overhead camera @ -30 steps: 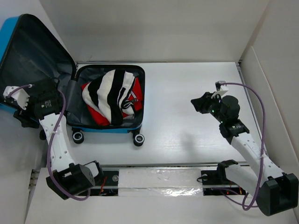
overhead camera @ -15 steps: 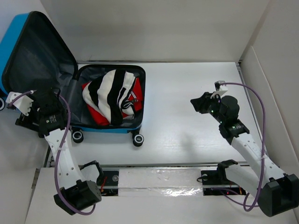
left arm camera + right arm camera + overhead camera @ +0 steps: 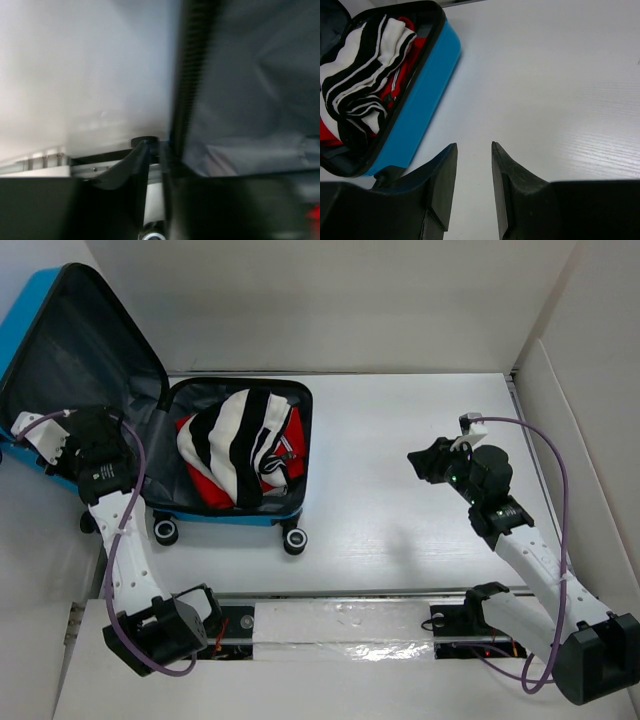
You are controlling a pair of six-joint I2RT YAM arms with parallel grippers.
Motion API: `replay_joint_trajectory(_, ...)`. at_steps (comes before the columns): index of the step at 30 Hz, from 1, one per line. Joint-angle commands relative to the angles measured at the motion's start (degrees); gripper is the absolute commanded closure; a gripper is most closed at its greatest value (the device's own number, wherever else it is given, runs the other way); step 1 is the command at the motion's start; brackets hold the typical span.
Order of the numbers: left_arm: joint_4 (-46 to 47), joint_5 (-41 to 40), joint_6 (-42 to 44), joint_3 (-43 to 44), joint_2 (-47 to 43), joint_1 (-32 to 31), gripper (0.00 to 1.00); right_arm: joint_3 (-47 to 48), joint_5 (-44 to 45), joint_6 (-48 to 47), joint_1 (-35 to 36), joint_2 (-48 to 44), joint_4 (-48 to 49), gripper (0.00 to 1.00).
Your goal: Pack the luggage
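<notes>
The luggage [image 3: 230,518] lies open at the table's left, its blue shell low and its grey-lined lid [image 3: 80,350] standing up to the left. Inside the base lie a black-and-white striped garment [image 3: 235,440] and a red one [image 3: 205,485]. My left gripper [image 3: 80,440] is at the lid's lower near edge. In the left wrist view, which is blurred, the lid's zippered rim [image 3: 187,100] runs between the jaws of the left gripper [image 3: 157,147], which are nearly closed on it. My right gripper [image 3: 418,462] hovers open over bare table, right of the case; nothing sits between the right gripper's [image 3: 472,145] fingers.
White walls enclose the table at the back and right [image 3: 580,390]. The case's black wheels [image 3: 296,538] face the near edge. A metal rail [image 3: 340,625] runs along the front between the arm bases.
My left gripper dipped toward the near side, then came back up to the lid's edge, and its jaws narrowed onto the rim. The lid tilted a little more upright. The right arm stayed put.
</notes>
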Motion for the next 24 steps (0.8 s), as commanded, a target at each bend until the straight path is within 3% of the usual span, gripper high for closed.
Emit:
replay_joint_trajectory(1,6.1,5.7,1.4,1.0,0.1,-0.7,1.00,2.7,0.7,-1.0,0.6,-0.2,1.1,0.60)
replay_joint_trajectory(8,8.5,21.3,-2.3,-8.5,-9.6,-0.7,1.00,2.8,1.1,-1.1,1.1,0.1,1.0,0.59)
replay_joint_trajectory(15,1.9,31.3,-2.7,-11.5,-18.1,-1.2,1.00,3.0,0.9,-1.0,1.1,1.0,1.2,0.58)
replay_joint_trajectory(19,-1.2,33.0,-2.5,-11.4,-18.0,-1.2,1.00,3.0,0.7,-1.2,1.1,0.6,1.1,0.58)
replay_joint_trajectory(22,-1.2,27.7,-3.0,-11.4,-18.2,-1.2,0.59,2.9,0.9,-1.1,1.6,0.9,1.6,0.57)
replay_joint_trajectory(23,-0.8,24.7,-3.1,-11.1,-18.3,-1.2,0.33,2.9,0.9,-1.2,1.6,1.3,1.6,0.57)
replay_joint_trajectory(24,-0.6,23.4,-3.0,-10.8,-18.2,-1.2,0.26,3.2,0.7,-1.2,2.1,1.6,1.4,0.57)
